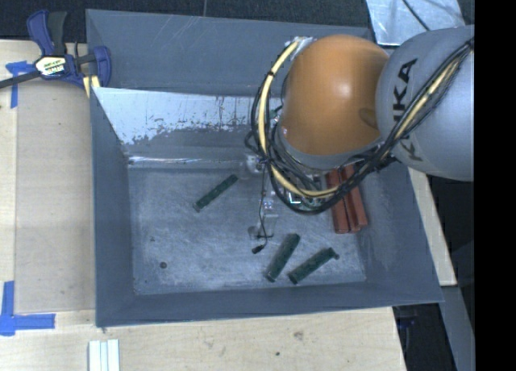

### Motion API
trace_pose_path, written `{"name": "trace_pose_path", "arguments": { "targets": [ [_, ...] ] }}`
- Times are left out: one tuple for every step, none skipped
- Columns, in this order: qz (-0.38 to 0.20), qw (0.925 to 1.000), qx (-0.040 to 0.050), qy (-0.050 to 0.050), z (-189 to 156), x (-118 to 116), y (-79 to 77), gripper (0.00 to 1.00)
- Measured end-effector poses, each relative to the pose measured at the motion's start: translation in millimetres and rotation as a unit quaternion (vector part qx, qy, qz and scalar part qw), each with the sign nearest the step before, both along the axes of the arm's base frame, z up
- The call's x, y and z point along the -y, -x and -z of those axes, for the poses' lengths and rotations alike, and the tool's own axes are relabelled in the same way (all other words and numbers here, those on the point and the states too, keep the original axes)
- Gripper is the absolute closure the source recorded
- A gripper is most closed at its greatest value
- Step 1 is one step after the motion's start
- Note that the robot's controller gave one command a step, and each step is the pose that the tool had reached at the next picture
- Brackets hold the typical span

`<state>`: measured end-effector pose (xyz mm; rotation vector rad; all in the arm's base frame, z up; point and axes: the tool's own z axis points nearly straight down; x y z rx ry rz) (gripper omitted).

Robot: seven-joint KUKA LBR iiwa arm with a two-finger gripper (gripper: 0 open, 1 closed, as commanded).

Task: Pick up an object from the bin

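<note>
A grey metal bin sits on a pale counter, seen from above. The silver robot arm reaches in from the right. A rounded orange cover on its wrist hangs over the back right part of the bin, and yellow and black cables loop around the cover.

Below the cover, the slim gripper points down over the middle of the bin floor. From this angle I cannot tell whether it is apart or together, and nothing is visibly held in it.

Three dark green sticks lie on the floor. The nearest green stick lies tilted just right of the gripper tip, towards the front wall; I cannot tell if they touch. The second green stick lies just beside it, further right. The third green stick lies apart, left of the gripper and nearer the back.

A reddish-brown block lies by the right wall, partly under the cables. A small dark speck sits at the front left.
</note>
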<state>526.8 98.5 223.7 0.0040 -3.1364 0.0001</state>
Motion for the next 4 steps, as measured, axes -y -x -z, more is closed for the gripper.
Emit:
{"name": "trace_pose_path", "arguments": {
  "targets": [
    [0.011, 0.9999, 0.0038, 0.0, 63, 3, -64.7, 0.0],
    [-0.136, 0.9907, 0.0031, -0.001, 154, -21, -87.5, 0.0],
    [-0.136, 0.9907, 0.0044, -0.001, 152, -22, -88.5, 1.0],
    [-0.137, 0.9905, 0.0093, -0.001, 47, -43, -92.3, 1.0]
  ]
}}
